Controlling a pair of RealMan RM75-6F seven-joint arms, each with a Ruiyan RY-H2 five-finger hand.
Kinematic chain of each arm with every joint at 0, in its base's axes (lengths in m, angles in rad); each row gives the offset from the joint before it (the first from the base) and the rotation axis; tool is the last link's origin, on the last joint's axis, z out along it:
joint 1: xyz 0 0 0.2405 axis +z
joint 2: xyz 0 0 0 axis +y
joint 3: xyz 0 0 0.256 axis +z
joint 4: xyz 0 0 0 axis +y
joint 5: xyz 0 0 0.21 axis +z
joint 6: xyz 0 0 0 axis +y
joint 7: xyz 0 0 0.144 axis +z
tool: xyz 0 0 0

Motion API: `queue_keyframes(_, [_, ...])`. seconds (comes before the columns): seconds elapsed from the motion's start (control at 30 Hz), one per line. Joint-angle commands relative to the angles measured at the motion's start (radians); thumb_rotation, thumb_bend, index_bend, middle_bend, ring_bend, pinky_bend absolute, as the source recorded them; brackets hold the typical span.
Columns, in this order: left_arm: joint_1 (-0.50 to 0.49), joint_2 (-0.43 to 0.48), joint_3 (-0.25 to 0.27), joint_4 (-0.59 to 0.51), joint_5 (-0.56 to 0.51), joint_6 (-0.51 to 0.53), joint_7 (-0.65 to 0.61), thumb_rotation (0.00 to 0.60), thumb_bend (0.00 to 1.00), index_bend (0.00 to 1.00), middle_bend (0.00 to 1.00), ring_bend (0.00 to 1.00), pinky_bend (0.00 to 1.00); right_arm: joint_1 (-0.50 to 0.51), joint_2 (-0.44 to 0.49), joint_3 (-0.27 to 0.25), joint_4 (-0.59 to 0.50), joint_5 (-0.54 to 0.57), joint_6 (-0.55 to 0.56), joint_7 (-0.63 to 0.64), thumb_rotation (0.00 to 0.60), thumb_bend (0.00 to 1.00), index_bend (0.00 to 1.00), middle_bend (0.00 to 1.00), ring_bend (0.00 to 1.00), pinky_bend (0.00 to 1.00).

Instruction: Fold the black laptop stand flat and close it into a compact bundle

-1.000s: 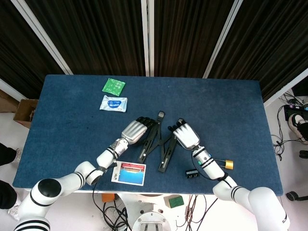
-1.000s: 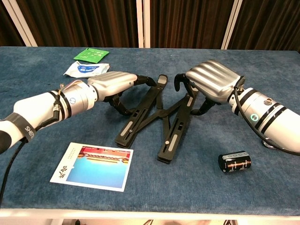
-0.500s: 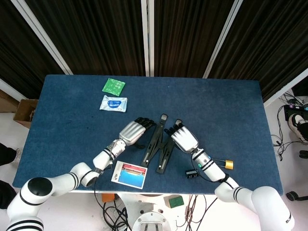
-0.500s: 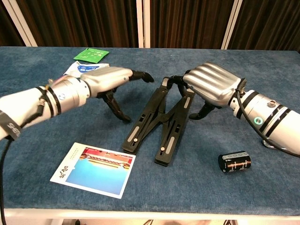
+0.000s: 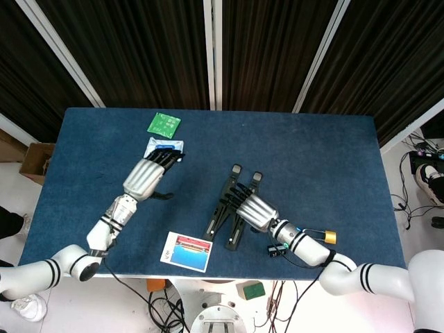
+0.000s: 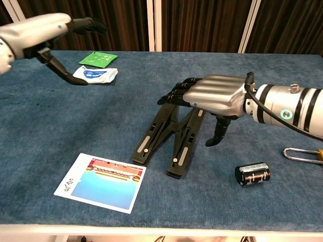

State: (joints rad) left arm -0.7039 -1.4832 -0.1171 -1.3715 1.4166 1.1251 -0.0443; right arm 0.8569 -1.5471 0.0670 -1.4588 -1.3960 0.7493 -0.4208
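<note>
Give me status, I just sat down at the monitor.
Left robot hand open, raised clear near the wipes packet. Right robot hand flat over the laptop stand, legs nearly together. Nothing blocking.

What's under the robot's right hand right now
The black laptop stand lies under the right hand, its two legs poking out toward the table edge. The hand covers the stand's far end, so contact there cannot be seen.

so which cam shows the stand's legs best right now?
Chest view: the stand lies flat, seen at a slant, both legs splayed toward the camera with near ends visible; only its far end is under the right hand. Head view shows the stand smaller, from above, the right hand covering its middle.
</note>
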Motion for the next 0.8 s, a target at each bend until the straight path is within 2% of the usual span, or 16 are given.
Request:
queue_keyframes(0.03, [0.030,0.031,0.011,-0.031,-0.017,0.003,0.020,0.600,0.00,0.12,0.11,0.09,0.14,0.072,0.023,0.020,-0.020,0.098,-0.097,-0.120,0.600,0.05,0.00,0.08,0.00,0.01])
queue_keyframes(0.2, [0.047,0.033,0.010,-0.026,-0.036,-0.005,0.001,0.600,0.00,0.12,0.11,0.09,0.14,0.116,-0.015,0.022,0.017,0.162,-0.126,-0.189,0.600,0.05,0.00,0.07,0.00,0.00])
queue_keyframes(0.53, [0.064,0.030,0.007,-0.007,-0.031,-0.004,-0.028,0.600,0.00,0.12,0.11,0.09,0.14,0.171,-0.089,0.016,0.102,0.227,-0.157,-0.209,0.600,0.06,0.00,0.08,0.00,0.00])
queue_keyframes(0.63, [0.071,0.031,0.007,-0.007,-0.023,0.005,-0.034,0.600,0.00,0.12,0.11,0.09,0.14,0.185,-0.102,0.020,0.116,0.235,-0.155,-0.202,0.600,0.18,0.14,0.17,0.01,0.06])
queue_keyframes(0.67, [0.074,0.033,0.007,-0.008,-0.020,0.009,-0.035,0.600,0.00,0.12,0.11,0.09,0.14,0.186,-0.105,0.022,0.119,0.226,-0.146,-0.197,0.600,0.25,0.26,0.23,0.06,0.12])
queue_keyframes(0.73, [0.083,0.037,0.010,-0.010,-0.012,0.021,-0.038,0.600,0.00,0.12,0.11,0.09,0.14,0.185,-0.107,0.025,0.123,0.206,-0.129,-0.175,0.600,0.34,0.44,0.34,0.18,0.23])
queue_keyframes(0.8, [0.096,0.044,0.017,-0.012,-0.001,0.038,-0.043,0.600,0.00,0.12,0.11,0.09,0.14,0.182,-0.106,0.026,0.130,0.186,-0.114,-0.148,0.600,0.39,0.59,0.46,0.30,0.35])
